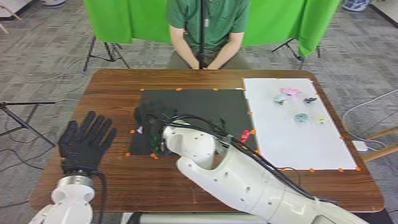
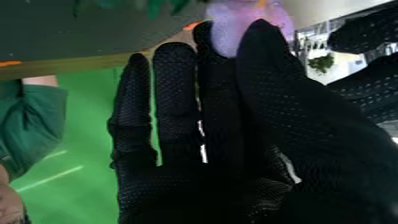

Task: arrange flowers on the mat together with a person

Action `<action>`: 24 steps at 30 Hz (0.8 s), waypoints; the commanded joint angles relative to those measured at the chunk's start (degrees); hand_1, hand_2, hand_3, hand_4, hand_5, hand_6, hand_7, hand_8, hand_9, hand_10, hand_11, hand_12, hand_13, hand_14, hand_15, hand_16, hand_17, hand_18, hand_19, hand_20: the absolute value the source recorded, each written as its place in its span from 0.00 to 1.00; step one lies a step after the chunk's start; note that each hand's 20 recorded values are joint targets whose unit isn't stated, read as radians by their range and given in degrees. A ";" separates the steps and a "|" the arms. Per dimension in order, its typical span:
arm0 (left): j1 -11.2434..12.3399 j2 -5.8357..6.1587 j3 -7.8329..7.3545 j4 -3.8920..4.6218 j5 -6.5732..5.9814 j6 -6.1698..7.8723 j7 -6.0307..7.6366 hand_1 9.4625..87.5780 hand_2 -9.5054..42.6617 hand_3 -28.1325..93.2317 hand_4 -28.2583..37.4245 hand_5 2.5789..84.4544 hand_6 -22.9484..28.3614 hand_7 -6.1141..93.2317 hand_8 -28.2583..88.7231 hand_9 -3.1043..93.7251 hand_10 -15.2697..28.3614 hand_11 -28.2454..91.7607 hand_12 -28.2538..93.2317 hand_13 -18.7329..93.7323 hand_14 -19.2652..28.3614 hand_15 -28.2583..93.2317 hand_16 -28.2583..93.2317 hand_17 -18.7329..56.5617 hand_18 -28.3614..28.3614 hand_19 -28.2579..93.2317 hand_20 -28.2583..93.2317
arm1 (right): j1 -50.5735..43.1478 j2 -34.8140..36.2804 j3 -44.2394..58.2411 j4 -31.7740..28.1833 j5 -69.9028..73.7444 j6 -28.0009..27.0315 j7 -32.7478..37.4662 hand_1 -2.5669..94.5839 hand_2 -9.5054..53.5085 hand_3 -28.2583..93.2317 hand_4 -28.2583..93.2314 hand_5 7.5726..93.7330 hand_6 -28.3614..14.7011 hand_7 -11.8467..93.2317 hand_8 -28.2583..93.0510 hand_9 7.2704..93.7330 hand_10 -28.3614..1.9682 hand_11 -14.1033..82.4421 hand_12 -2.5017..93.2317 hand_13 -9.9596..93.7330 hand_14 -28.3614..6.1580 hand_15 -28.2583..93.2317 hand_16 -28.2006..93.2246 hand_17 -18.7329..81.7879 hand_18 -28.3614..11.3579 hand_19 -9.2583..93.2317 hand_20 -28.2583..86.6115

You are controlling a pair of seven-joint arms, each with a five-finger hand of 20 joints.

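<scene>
- so I'm at a brown wooden table point(image 1: 111, 85)
- flat dark grey rectangular mat point(image 1: 209, 100) on it, right in front of me
- long white rectangular sheet point(image 1: 293, 145) just beside that, to my right
- little orange tabs point(image 1: 179, 89) along both their edges

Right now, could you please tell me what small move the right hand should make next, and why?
Probably lower the pink flower to the black mat, then ease the thumb open: the right hand is over that mat, flower between thumb and fingers.
</scene>
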 commanded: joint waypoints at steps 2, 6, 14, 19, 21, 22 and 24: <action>1.30 -0.65 -0.16 0.17 -0.48 0.31 -0.18 0.20 0.45 0.85 0.00 0.48 0.61 0.22 0.14 0.40 0.68 0.42 0.27 0.41 0.71 0.46 0.15 0.15 0.77 0.57 0.30 | 0.80 1.07 -1.32 -1.14 -0.27 -0.64 2.69 0.62 0.00 0.83 0.00 0.57 0.71 0.45 0.08 0.62 0.60 0.37 0.23 0.58 0.53 0.73 0.55 0.38 0.19 0.76 0.52; 2.05 -0.89 -0.48 -0.20 -0.56 0.44 0.13 0.20 0.45 0.85 0.00 0.48 0.61 0.22 0.14 0.40 0.68 0.42 0.27 0.41 0.71 0.46 0.15 0.15 0.77 0.57 0.30 | 0.41 1.10 -0.74 -1.65 0.41 0.56 3.16 0.62 0.00 0.83 0.00 0.57 0.71 0.45 0.06 0.62 0.59 0.37 0.22 0.57 0.53 0.73 0.54 0.38 0.19 0.76 0.51; 5.32 -3.49 -2.82 -1.47 -0.02 1.60 -1.06 0.20 0.45 0.85 0.00 0.48 0.61 0.22 0.14 0.40 0.68 0.42 0.27 0.41 0.71 0.46 0.15 0.15 0.77 0.57 0.30 | -1.26 3.56 3.78 -8.51 7.38 1.65 2.52 0.61 0.00 0.84 0.00 0.55 0.68 0.43 0.07 0.60 0.56 0.36 0.22 0.57 0.53 0.72 0.53 0.37 0.18 0.76 0.51; 6.51 -4.90 -4.07 -1.82 1.01 1.82 -2.48 0.20 0.45 0.85 0.00 0.48 0.61 0.21 0.14 0.40 0.68 0.42 0.27 0.41 0.71 0.46 0.16 0.15 0.77 0.57 0.30 | -3.80 9.52 9.18 -17.38 13.59 1.98 3.58 0.57 0.00 0.87 0.00 0.53 0.66 0.41 0.07 0.58 0.52 0.35 0.21 0.57 0.49 0.71 0.50 0.37 0.17 0.76 0.50; 7.16 -5.14 -4.57 -2.06 1.42 1.99 -2.75 0.19 0.45 0.85 0.00 0.48 0.61 0.21 0.14 0.40 0.68 0.42 0.27 0.41 0.71 0.46 0.16 0.15 0.77 0.57 0.30 | -5.70 12.27 12.47 -20.69 16.28 2.31 3.83 0.56 0.00 0.88 0.00 0.53 0.66 0.40 0.08 0.58 0.53 0.34 0.21 0.58 0.49 0.68 0.47 0.37 0.17 0.75 0.49; 7.56 -5.09 -4.70 -2.14 1.26 1.70 -2.36 0.19 0.45 0.85 0.00 0.48 0.61 0.21 0.14 0.40 0.68 0.42 0.27 0.41 0.71 0.46 0.16 0.15 0.77 0.57 0.30 | -6.26 13.88 13.76 -22.37 18.97 2.90 4.57 0.55 0.00 0.89 0.00 0.53 0.66 0.40 0.08 0.58 0.53 0.34 0.21 0.58 0.48 0.66 0.45 0.36 0.17 0.74 0.49; 7.95 -5.23 -5.11 -2.32 1.12 1.71 -2.28 0.19 0.45 0.86 0.00 0.48 0.61 0.21 0.14 0.40 0.68 0.42 0.27 0.41 0.71 0.46 0.16 0.15 0.77 0.57 0.30 | -8.68 16.16 18.37 -25.35 24.23 2.16 4.89 0.54 0.00 0.90 0.00 0.53 0.65 0.39 0.08 0.58 0.53 0.33 0.20 0.58 0.48 0.62 0.40 0.36 0.18 0.71 0.47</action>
